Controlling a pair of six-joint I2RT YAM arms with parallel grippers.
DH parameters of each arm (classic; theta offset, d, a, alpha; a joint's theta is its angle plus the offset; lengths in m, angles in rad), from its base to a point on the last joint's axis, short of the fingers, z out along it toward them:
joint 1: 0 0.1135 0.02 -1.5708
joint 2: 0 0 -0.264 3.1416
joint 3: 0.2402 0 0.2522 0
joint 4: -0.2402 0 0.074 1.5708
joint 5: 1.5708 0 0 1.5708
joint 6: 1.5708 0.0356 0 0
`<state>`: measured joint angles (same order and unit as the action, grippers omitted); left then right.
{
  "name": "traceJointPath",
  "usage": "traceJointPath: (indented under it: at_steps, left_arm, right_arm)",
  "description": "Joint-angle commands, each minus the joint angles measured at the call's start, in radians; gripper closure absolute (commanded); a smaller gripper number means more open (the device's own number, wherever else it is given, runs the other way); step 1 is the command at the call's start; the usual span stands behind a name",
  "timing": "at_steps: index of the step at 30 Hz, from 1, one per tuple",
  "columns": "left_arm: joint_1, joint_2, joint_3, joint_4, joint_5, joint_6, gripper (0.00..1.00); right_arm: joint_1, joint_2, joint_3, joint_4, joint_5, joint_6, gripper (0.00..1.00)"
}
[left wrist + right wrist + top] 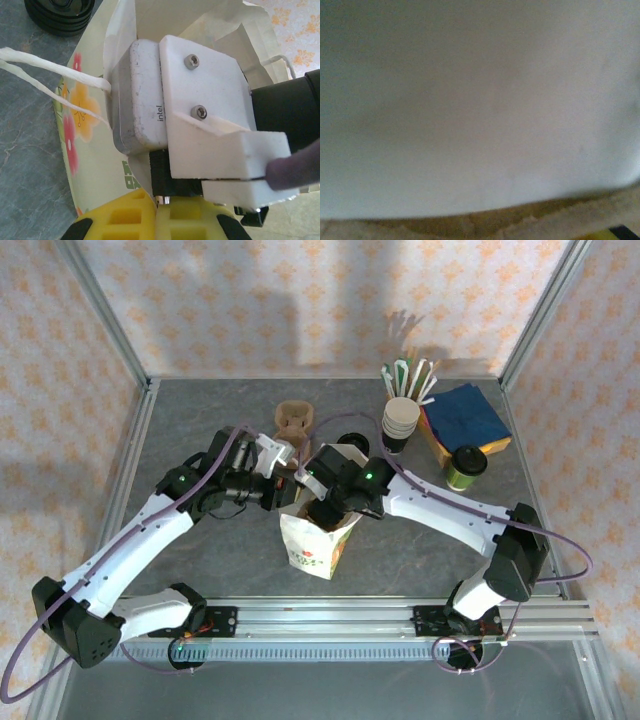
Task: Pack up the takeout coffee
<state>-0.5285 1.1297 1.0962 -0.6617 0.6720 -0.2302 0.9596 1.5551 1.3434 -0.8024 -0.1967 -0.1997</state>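
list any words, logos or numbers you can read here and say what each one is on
"intel": on the grey camera housing at the paper bag's mouth.
Green print on the paper bag's side: partly hidden, unreadable.
Flower design on the paper bag in the top view: too small to show any words.
Nothing else legible.

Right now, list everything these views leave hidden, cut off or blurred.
Paper bag contents: top view, the right arm covers its mouth; left wrist view, that arm's white camera mount blocks it.
Whether the right arm holds anything: right wrist view, a blurred white surface sits too close to read.
Black lids: cut off by the left wrist view's top edge.
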Motion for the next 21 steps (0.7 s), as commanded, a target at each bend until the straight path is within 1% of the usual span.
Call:
traceJointPath:
  at_steps: [1,9,11,21]
  left_arm:
    - [-0.002,-0.037,-0.005,0.049,0.032,-0.006,1.00]
    - [0.026,-0.049,-0.003,0.050,0.018,-0.018,1.00]
    - [0.031,-0.046,0.006,0.028,-0.014,-0.012,1.00]
    - [0.036,-0.025,0.034,-0.016,-0.077,0.003,1.00]
  right_arm:
    - [0.007,0.043,-0.048,-0.019,-0.003,-0.011,0.61]
    - [0.008,0.026,-0.079,-0.015,0.012,-0.008,0.61]
    - [0.008,0.016,-0.083,-0.020,0.020,-0.005,0.61]
    - [0.008,-0.027,-0.094,-0.045,0.030,0.015,0.61]
